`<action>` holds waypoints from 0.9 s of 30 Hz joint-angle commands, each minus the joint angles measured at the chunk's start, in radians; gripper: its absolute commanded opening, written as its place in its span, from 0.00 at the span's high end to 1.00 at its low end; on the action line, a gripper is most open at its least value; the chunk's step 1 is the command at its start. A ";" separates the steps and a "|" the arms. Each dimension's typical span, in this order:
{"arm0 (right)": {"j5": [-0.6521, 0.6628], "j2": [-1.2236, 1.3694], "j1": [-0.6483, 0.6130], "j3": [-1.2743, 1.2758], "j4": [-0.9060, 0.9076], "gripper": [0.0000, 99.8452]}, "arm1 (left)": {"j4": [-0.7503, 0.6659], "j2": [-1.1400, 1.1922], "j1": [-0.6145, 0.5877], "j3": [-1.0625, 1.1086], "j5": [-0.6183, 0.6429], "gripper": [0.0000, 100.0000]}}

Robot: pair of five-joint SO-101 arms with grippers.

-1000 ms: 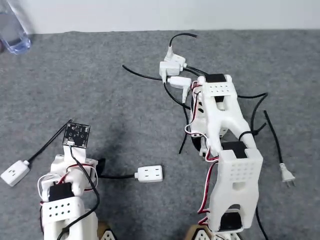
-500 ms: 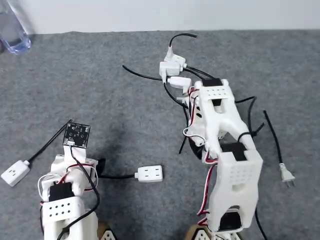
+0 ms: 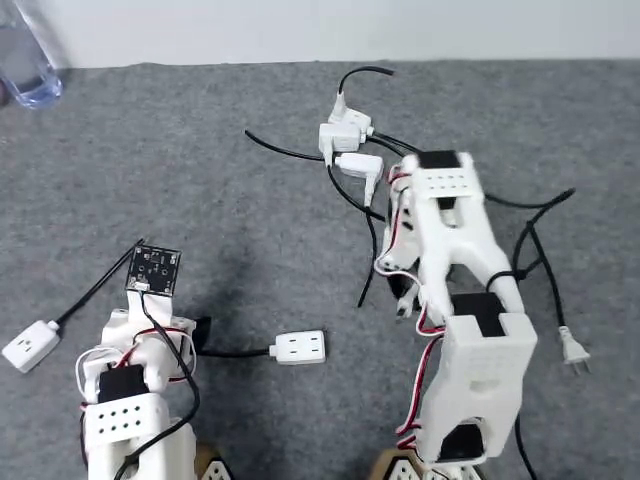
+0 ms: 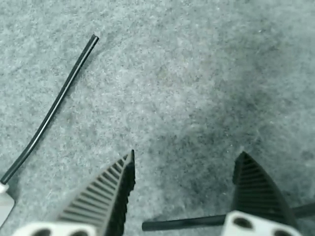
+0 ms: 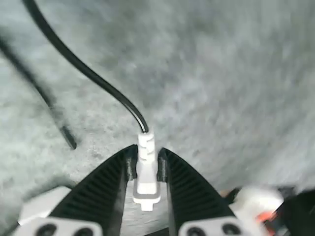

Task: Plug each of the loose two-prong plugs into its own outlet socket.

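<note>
- The left arm (image 3: pixel 130 395) stands at the near left of the grey carpet (image 3: pixel 250 250).
- The left gripper (image 4: pixel 187 160) hangs over bare carpet with its ribbed black fingers spread wide and nothing between them. A thin black cord (image 4: pixel 59 103) lies on the carpet beyond it.
- The left socket (image 3: pixel 28 346) is a small white block on a black cord. It lies flat at the near left edge, just beside the left arm.
- The mid socket (image 3: pixel 299 347) is a white oblong block with slots showing on its top. It lies flat between the two arms, and its black cord runs toward the left arm.
- The loose plug (image 3: pixel 573 349) is small and white, on a black cord. It lies on the carpet at the near right, beside the right arm (image 3: pixel 460 260) and apart from every socket.
- The right gripper (image 5: pixel 146 149) is pinching the held plug (image 5: pixel 146 177). This plug is a slim white body with a ribbed neck. It is gripped on both flanks and stands lengthwise between the fingers. Its black cord leaves the neck and curves away over the carpet. Its prongs cannot be seen.
- The far sockets (image 3: pixel 345 133) are a cluster of white blocks just past the right arm, with black cords looping around them. Whether anything is fully seated in them cannot be told.
- A clear bottle (image 3: pixel 25 60) stands at the far left corner.
</note>
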 commanded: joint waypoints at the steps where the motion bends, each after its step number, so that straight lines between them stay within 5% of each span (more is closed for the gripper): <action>1: -0.196 -0.056 -0.018 0.044 0.041 0.99 | -0.026 -0.011 0.009 -0.004 0.005 0.69; 11: -0.221 -0.056 -0.002 0.044 0.036 0.95 | -0.026 -0.011 0.009 -0.004 0.005 0.69; 14: -0.221 -0.056 -0.005 0.060 0.041 0.82 | -0.026 -0.011 0.009 -0.004 0.005 0.69; 21: -0.229 -0.059 -0.061 0.147 0.042 0.33 | -0.026 -0.011 0.009 -0.004 0.005 0.69; 27: -0.178 -0.088 -0.062 0.124 0.044 0.22 | -0.026 -0.011 0.009 -0.004 0.005 0.69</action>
